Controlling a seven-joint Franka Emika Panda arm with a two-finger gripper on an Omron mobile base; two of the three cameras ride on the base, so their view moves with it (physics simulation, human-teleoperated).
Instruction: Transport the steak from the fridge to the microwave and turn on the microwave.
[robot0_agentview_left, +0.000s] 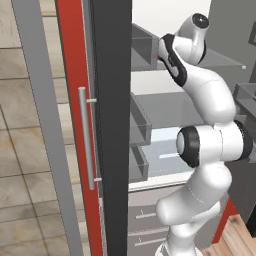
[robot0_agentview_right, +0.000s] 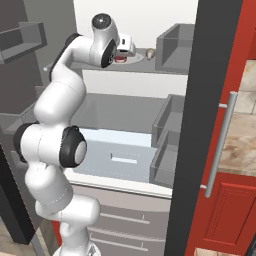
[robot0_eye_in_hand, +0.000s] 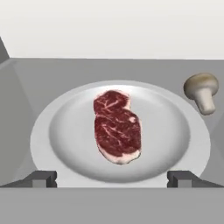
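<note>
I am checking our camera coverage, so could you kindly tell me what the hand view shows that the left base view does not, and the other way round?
Hand view: the steak lying on a white plate, a mushroom beside the plate, and the open gripper in front of them.
Left base view: the red fridge door with its metal handle, and the white drawer.
Both: the fridge interior.

A grey shelf (robot0_eye_in_hand: 65, 72) inside the fridge (robot0_agentview_right: 140, 15) carried a round white plate (robot0_eye_in_hand: 175, 131). The steak (robot0_eye_in_hand: 117, 127) lay flat on the plate, near its middle. Just beside the plate's rim, directly on the shelf, lay a small brown mushroom (robot0_eye_in_hand: 202, 89), tipped on its side. In the right base view the plate (robot0_agentview_right: 134, 58) and the mushroom (robot0_agentview_right: 150, 52) sat on that upper shelf.
</note>
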